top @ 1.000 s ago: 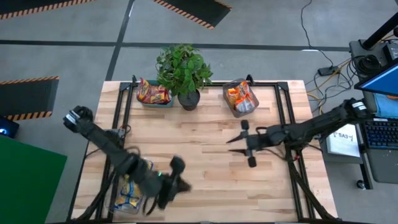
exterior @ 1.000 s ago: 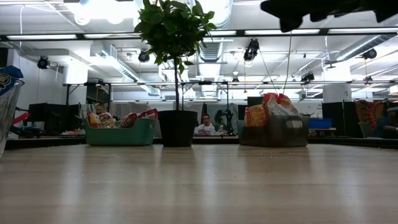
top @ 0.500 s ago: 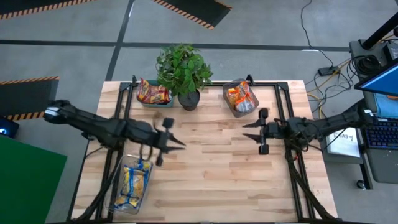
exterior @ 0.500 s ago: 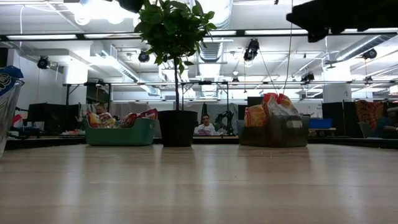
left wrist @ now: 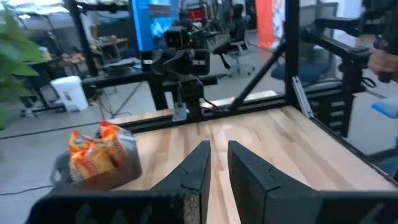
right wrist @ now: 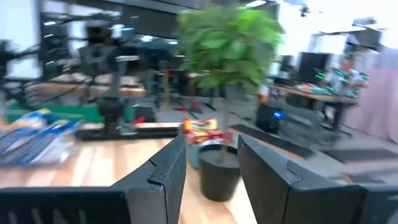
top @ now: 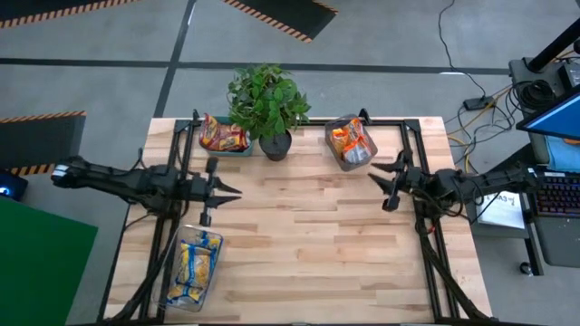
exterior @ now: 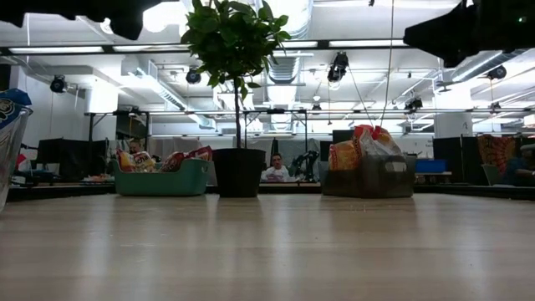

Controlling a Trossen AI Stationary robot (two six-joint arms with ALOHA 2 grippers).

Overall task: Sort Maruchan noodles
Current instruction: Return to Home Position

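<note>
Blue-and-yellow Maruchan packets [top: 192, 265] lie in the transparent bin [top: 168, 292] near the left gripper [top: 234, 191], on its near-edge side; red packets [top: 223, 136] sit in the teal bin [top: 211, 150] on its far side. Left gripper: fingers narrow, empty. Right gripper [top: 375, 178]: fingers wider apart, empty, with orange packets [top: 345, 139] in the black bin [top: 360, 160] just beyond it.

Bright even overhead light; ceiling fixtures [exterior: 155, 17] flare, low view; arms [exterior: 468, 29] backlit silhouettes; soft shadows on table [top: 299, 244].
</note>
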